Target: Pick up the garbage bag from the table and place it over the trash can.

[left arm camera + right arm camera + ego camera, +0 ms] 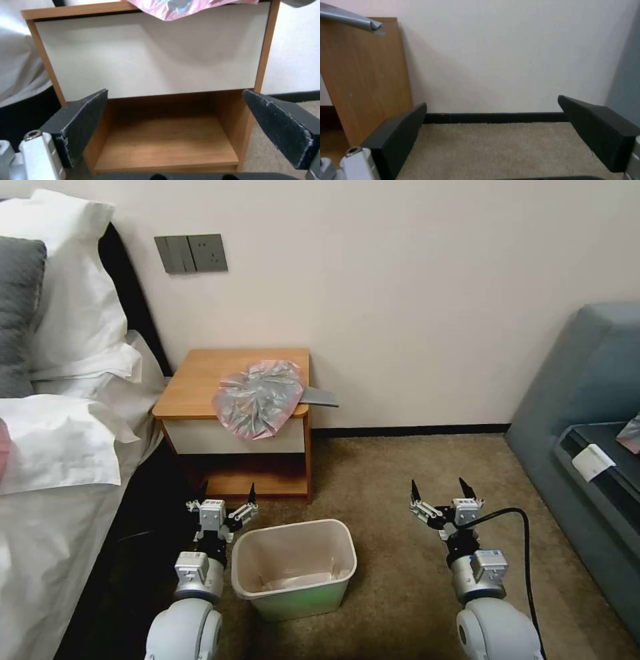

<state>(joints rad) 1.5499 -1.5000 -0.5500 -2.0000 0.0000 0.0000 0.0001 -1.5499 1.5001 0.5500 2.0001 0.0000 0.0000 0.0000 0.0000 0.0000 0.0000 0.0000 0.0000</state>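
The left gripper (227,493) hangs wide open and empty before the table (193,387), beside the trash can (294,567) on the carpet. The right gripper (441,490) is equally spread, holding nothing, over bare carpet. The garbage bag (260,397) lies crumpled on the table's front right corner, overhanging its edge.

Garbage bag (186,8) cut off by left wrist view's edge.
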